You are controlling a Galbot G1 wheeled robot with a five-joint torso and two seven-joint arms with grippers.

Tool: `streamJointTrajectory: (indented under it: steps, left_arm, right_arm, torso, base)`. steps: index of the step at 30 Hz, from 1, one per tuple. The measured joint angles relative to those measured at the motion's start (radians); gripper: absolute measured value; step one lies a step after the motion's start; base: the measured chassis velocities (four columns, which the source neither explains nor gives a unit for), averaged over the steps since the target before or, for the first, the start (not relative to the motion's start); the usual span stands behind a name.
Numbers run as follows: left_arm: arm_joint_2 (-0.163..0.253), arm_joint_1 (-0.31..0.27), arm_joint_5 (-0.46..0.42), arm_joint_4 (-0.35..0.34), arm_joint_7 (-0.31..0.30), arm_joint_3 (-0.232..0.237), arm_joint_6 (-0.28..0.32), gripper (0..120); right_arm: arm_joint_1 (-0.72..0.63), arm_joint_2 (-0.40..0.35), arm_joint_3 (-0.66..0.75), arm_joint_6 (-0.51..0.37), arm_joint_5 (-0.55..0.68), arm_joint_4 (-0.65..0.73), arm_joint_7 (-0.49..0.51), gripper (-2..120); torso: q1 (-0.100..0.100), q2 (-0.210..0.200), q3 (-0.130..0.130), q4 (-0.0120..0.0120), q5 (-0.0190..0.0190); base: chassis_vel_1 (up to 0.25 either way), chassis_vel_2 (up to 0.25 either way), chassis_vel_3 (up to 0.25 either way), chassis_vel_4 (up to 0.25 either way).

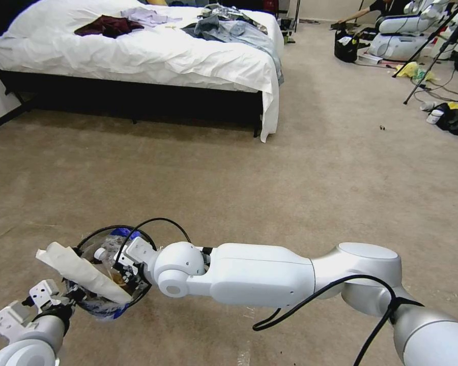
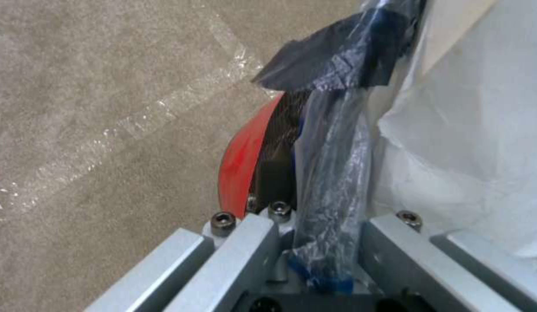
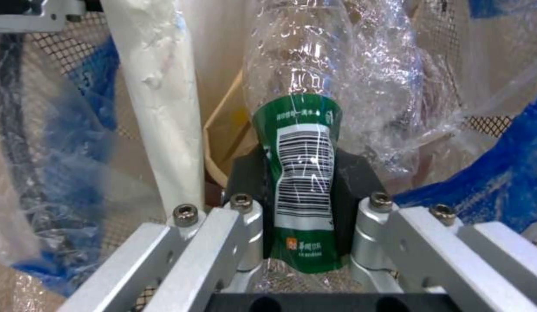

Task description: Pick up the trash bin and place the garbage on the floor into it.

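The trash bin (image 1: 107,300), black-rimmed with a blue-edged clear liner, hangs just above the floor (image 1: 290,168) at the lower left. My left gripper (image 1: 68,297) is shut on its rim (image 2: 332,143), and the red base (image 2: 239,169) shows beside the fingers. Reaching across from the right, my right gripper (image 1: 122,267) is inside the bin, opening around a clear green-labelled bottle (image 3: 303,173). Crumpled white paper (image 1: 81,272) sticks out over the rim, and brown cardboard (image 3: 222,130) lies in the bin behind the bottle.
A bed (image 1: 137,61) with white sheets and clothes stands at the back left. Tripods (image 1: 432,51), a black bag (image 1: 346,48) and other gear crowd the back right. Open beige carpet lies between, with a tape line (image 2: 135,121) under the bin.
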Motion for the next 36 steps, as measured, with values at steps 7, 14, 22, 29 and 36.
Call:
streamJointTrajectory:
  steps: [7, 14, 22, 29, 36]
  left_arm:
    - [-0.002, -0.001, 0.003, 0.005, 0.0, 0.0, 0.0, 0]
    - [-0.002, -0.003, 0.004, 0.014, 0.0, 0.001, -0.001, 0]
    - [-0.001, -0.004, 0.005, 0.016, 0.001, 0.001, -0.001, 0]
    - [-0.001, -0.004, 0.005, 0.019, 0.001, 0.002, -0.001, 0]
    - [-0.001, -0.007, 0.008, 0.025, 0.001, 0.003, -0.001, 0]
  right_arm:
    - [-0.001, -0.001, 0.0, 0.0, 0.004, 0.012, 0.006, 39]
    - [0.002, -0.005, 0.002, 0.0, 0.008, 0.021, 0.008, 68]
    - [0.008, -0.007, 0.005, 0.0, 0.012, 0.028, 0.01, 97]
    - [0.013, -0.009, 0.006, 0.0, 0.017, 0.035, 0.015, 100]
    - [0.017, -0.02, 0.007, 0.0, 0.029, 0.053, 0.025, 99]
  torso:
    - [0.0, 0.0, 0.0, 0.0, 0.0]
    - [0.0, 0.0, 0.0, 0.0, 0.0]
    - [0.0, 0.0, 0.0, 0.0, 0.0]
    - [0.0, 0.0, 0.0, 0.0, 0.0]
    - [0.0, 0.0, 0.0, 0.0, 0.0]
  base:
    - [0.0, 0.0, 0.0, 0.0]
    - [0.0, 0.0, 0.0, 0.0]
    - [0.0, 0.0, 0.0, 0.0]
    - [0.0, 0.0, 0.0, 0.0]
    - [0.0, 0.0, 0.0, 0.0]
